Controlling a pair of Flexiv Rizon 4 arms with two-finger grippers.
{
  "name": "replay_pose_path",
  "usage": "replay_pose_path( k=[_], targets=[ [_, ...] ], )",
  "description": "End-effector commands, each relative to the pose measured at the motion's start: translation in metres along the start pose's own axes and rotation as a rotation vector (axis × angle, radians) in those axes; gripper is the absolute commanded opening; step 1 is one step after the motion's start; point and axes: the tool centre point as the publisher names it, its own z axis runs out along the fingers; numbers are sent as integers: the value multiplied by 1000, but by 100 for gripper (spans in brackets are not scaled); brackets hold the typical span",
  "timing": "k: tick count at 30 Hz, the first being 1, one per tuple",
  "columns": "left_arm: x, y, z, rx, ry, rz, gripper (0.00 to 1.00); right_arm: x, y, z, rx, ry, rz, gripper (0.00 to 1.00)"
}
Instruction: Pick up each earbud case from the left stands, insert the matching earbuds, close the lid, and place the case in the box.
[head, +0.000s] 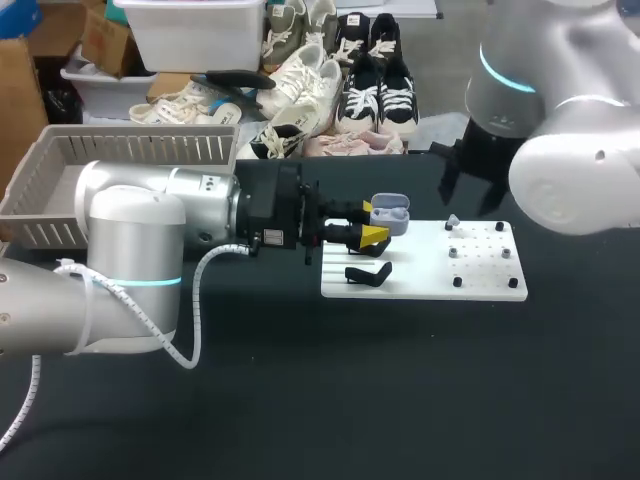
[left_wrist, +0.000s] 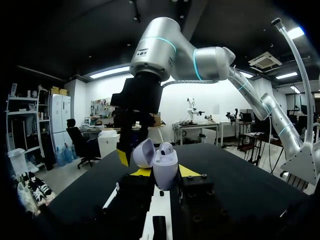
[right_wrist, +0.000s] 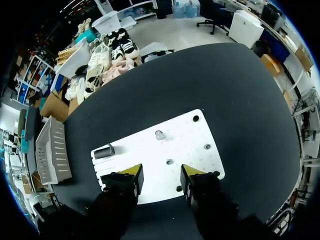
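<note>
The job looks partly done. The left gripper (head: 368, 224) is clamped on the open earbud case (left_wrist: 165, 169), held just above the white board (head: 480, 285) at its basket-side end. One earbud (left_wrist: 166, 148) seems seated in the case, and a second earbud (right_wrist: 160, 134) lies on the board. Closing the lid (left_wrist: 144, 152) and the drop into the basket (head: 60, 175) remain. The right gripper (right_wrist: 161, 175) hangs over the board, fingers apart, holding nothing.

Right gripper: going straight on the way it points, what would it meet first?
Probably the white board: the open right gripper points down at a bare patch near a small peg. Its height above the board is unclear.
</note>
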Motion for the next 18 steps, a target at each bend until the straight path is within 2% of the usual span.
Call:
replay_pose_path(
  k=[1, 7, 18],
  targets=[
    [0, -1, 0, -5, 0, 1, 0, -4, -2, 11, -16, -14, 2, 39],
    [0, -1, 0, -5, 0, 1, 0, -10, -6, 20, -46, -28, -39, 49],
    [0, -1, 0, -5, 0, 1, 0, -12, -4, 32, -85, -9, -141, 49]
  ],
)
